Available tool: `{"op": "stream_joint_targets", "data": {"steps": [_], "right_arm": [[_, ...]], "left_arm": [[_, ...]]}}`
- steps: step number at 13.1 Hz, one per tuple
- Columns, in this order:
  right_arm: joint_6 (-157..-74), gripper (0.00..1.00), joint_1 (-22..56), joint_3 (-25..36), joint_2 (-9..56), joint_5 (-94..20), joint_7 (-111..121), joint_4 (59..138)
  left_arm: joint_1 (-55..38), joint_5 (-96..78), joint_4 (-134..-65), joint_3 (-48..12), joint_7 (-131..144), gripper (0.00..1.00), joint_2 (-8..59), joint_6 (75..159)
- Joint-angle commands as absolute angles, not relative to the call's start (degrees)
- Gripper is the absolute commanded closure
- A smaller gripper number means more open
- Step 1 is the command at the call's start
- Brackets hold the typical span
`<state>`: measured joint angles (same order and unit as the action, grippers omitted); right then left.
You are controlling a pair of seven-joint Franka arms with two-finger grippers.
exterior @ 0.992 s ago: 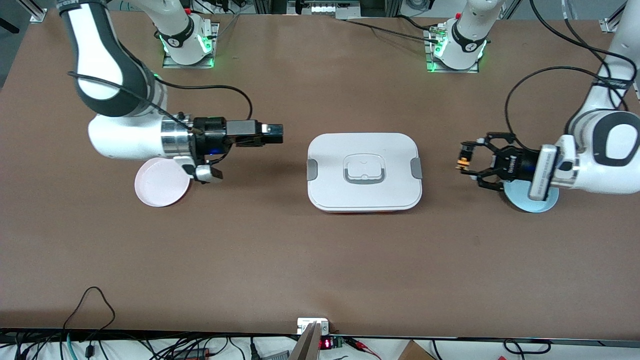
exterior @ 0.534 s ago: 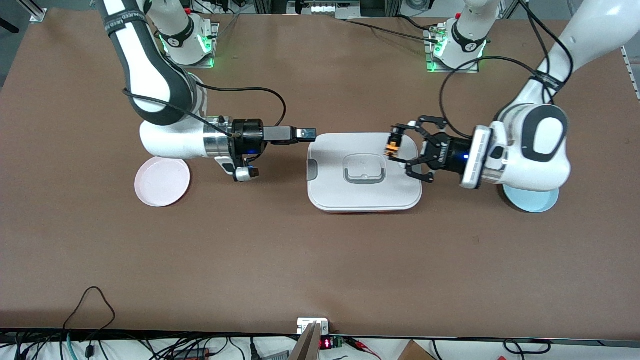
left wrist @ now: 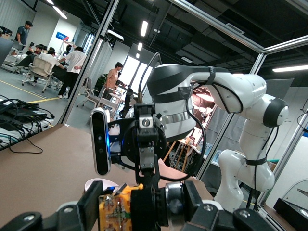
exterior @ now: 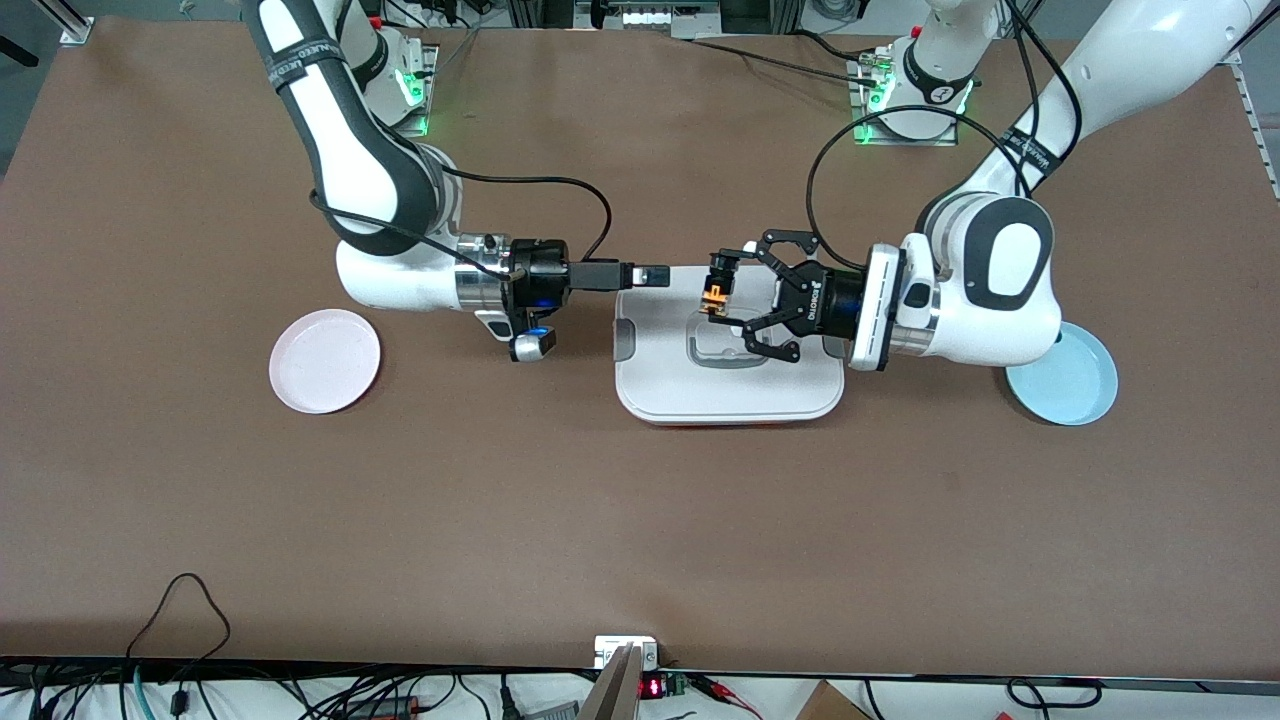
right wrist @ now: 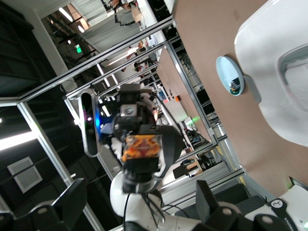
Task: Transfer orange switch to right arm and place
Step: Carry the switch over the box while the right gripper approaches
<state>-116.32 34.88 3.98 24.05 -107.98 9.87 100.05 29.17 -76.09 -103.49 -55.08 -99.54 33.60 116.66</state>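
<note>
Handover is near but not made: left gripper (exterior: 712, 297), frame centre over the white box (exterior: 660, 385), jaws clamped on the orange switch (exterior: 715, 292), faces right gripper (exterior: 656, 276), jaws wide and empty; transfer and placing remain.

The lidded box (exterior: 729, 345) sits on the table (exterior: 640, 520) between two plates (exterior: 325, 360) (exterior: 1075, 385), one toward each arm's end.

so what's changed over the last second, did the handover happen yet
Not yet. Both arms swung in from the table's ends and now face each other over the white lidded container. The left pincer came off the pale blue plate, shut on the small black switch with the orange cap. The right pincer left the pink plate, jaws open, holding nothing. Plates and container stayed put.
</note>
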Motion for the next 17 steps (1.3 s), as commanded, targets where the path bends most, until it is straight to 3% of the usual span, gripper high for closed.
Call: {"op": "stream_joint_targets", "data": {"steps": [1,17], "right_arm": [[-118.8,0.00,36.0,3.9,25.1,-109.5,8.3,99.2],[-123.1,0.01,38.0,3.1,28.9,-115.5,5.4,93.8]], "left_arm": [[28.4,-78.1,-103.2,-54.9,-101.8,0.54,33.7,117.9],[28.5,-78.8,-103.4,-55.0,-101.1,0.54,33.5,117.8]]}}
